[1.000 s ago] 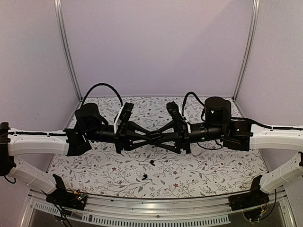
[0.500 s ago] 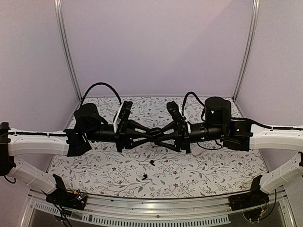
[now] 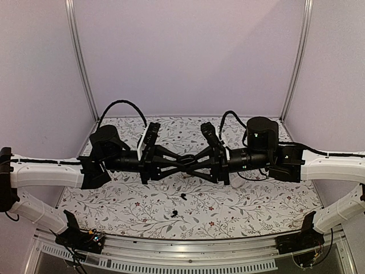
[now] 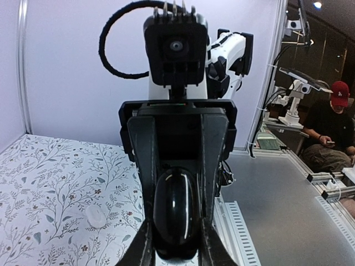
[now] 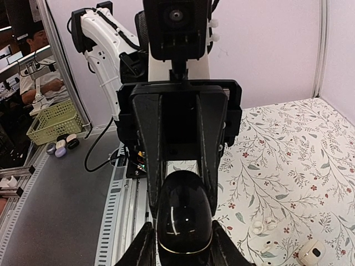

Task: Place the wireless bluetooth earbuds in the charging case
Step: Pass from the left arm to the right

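Observation:
A glossy black charging case [image 3: 187, 159] hangs above the table's middle, pinched by my left gripper. My left gripper [image 3: 181, 163] and right gripper [image 3: 180, 163] face each other, fingers interleaved, the left shut on it, the right still closing. The left wrist view shows the case [image 4: 176, 213] between my left gripper [image 4: 175, 252] and the opposing fingers. The right wrist view shows the case [image 5: 184, 219], with a thin seam line, in my right gripper [image 5: 183, 252]. Two black earbuds [image 3: 183, 196] [image 3: 174, 214] lie on the table in front. Two white earbuds [image 5: 263, 224] lie below.
A white pebble-like case [image 4: 95, 217] lies on the floral tablecloth under the grippers and also shows in the right wrist view [image 5: 310, 250]. Walls close the table at back and sides. A metal rail [image 3: 188, 251] runs along the near edge.
The joined grippers and the black case have barely moved. The left grip holds as before; the right gripper has closed further. The earbuds on the table have not moved.

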Available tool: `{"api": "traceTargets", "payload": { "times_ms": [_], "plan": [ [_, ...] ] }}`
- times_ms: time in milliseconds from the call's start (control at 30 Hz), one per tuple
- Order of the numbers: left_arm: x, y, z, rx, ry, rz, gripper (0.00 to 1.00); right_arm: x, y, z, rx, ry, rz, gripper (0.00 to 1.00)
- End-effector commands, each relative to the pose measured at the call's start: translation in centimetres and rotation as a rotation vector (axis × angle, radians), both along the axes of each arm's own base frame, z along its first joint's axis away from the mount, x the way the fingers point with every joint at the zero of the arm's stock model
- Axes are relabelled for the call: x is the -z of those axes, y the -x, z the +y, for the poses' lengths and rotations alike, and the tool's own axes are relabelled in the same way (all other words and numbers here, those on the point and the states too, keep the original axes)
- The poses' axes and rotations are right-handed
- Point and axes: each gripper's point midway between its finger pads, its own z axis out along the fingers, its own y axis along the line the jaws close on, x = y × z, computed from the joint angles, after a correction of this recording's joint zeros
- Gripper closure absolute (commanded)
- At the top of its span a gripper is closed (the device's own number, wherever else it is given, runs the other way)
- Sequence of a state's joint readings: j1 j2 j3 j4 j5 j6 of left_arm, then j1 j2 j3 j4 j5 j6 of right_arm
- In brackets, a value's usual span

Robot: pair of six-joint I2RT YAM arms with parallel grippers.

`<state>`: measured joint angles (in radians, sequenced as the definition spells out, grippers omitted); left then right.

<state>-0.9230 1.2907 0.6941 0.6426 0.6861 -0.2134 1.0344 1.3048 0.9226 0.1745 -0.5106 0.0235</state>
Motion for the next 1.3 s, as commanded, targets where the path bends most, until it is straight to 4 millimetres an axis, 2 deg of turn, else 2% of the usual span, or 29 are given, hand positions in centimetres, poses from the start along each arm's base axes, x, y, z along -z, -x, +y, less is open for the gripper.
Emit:
{"api": "traceTargets", "payload": {
  "times_ms": [0,267,500,800,1267],
  "plan": [
    [-0.1,0.4,-0.2,0.002,0.014,-0.008,0.92,-0.9,0.1,-0.2,-0.004,-0.026,-0.015,0.68],
    [0.1,0.3,-0.2,-0.009,0.01,-0.003,0.89,-0.8,0.2,-0.2,-0.007,-0.024,-0.013,0.77],
    [-0.4,-0.3,0.0,-0.05,-0.01,0.006,0.65,-0.4,0.1,-0.3,-0.002,-0.01,-0.017,0.86],
    [-0.7,-0.8,0.5,-0.1,-0.042,0.011,0.47,0.5,-0.1,-0.8,0.017,0.041,-0.055,0.91],
    [0.4,-1.0,-1.2,-0.062,-0.09,0.039,0.44,1.0,0.0,-0.9,0.008,0.064,-0.061,0.93]
  ]
}}
